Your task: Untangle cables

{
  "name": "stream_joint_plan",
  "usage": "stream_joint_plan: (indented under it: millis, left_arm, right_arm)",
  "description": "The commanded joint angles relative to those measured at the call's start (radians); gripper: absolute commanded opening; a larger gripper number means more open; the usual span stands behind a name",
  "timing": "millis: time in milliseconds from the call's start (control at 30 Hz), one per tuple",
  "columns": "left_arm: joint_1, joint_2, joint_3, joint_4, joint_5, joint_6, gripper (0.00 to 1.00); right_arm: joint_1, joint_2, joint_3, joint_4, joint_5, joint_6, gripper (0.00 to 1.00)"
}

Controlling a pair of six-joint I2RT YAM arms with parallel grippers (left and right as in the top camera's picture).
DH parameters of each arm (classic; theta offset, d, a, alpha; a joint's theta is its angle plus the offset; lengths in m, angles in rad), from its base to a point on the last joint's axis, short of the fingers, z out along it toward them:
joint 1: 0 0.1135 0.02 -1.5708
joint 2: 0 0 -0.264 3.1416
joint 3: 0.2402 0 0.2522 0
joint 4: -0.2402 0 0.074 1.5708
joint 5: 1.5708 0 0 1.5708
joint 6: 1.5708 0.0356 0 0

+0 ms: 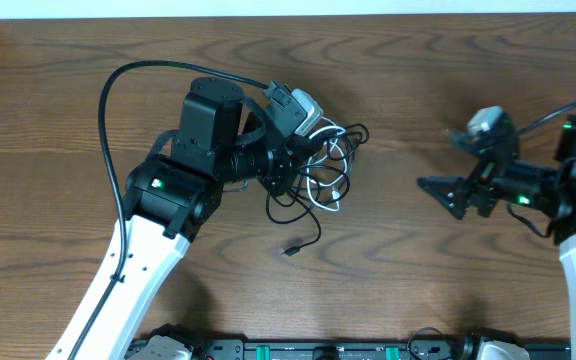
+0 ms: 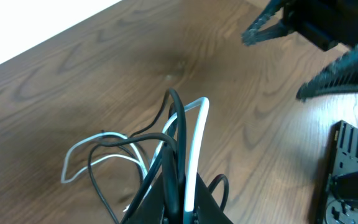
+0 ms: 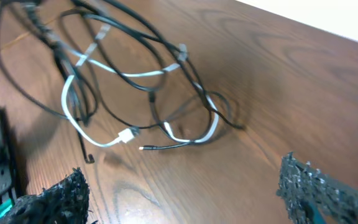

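Note:
The cables [image 1: 326, 168] are a tangle of thin black cords and one white cord held up above the wood table, just right of my left arm. A black plug end [image 1: 291, 252] trails toward the front. My left gripper [image 1: 296, 160] is shut on the tangle. In the left wrist view its fingers [image 2: 211, 200] pinch a black cord [image 2: 176, 140] and the white cord [image 2: 195, 140] side by side. My right gripper [image 1: 438, 195] stands open to the right of the tangle, apart from it. In the right wrist view the cables [image 3: 135, 74] hang beyond its spread fingertips [image 3: 59, 198], with bare wood between them.
The far table edge [image 2: 48, 37] meets a white surface. A black rack with green parts [image 1: 298, 350] runs along the front edge. The thick black arm cable [image 1: 108, 110] loops over the left arm.

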Motion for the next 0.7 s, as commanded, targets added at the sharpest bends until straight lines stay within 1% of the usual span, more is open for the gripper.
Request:
stream_joint_plan:
  millis: [0,267,367,500,667]
  left_arm:
    - [-0.002,0.003,0.001,0.0,0.062,0.013,0.08]
    - [-0.006,0.004,0.001,-0.013,0.139,0.02,0.08]
    - [-0.023,0.004,0.001,-0.039,0.142,0.063,0.08]
    - [-0.052,0.004,0.001,-0.096,0.141,0.161,0.08]
    - [-0.056,0.004,0.001,-0.104,0.142,0.178,0.08]
  right_arm:
    - [0.068,0.0,0.004,0.025,-0.025,-0.07,0.92]
    - [0.187,0.0,0.004,0.083,-0.026,-0.07,0.91]
    - [0.221,0.0,0.004,0.108,-0.026,-0.07,0.9]
    - [0.264,0.0,0.004,0.156,-0.026,-0.07,0.87]
    - [0.307,0.0,0.004,0.2,-0.026,-0.07,0.83]
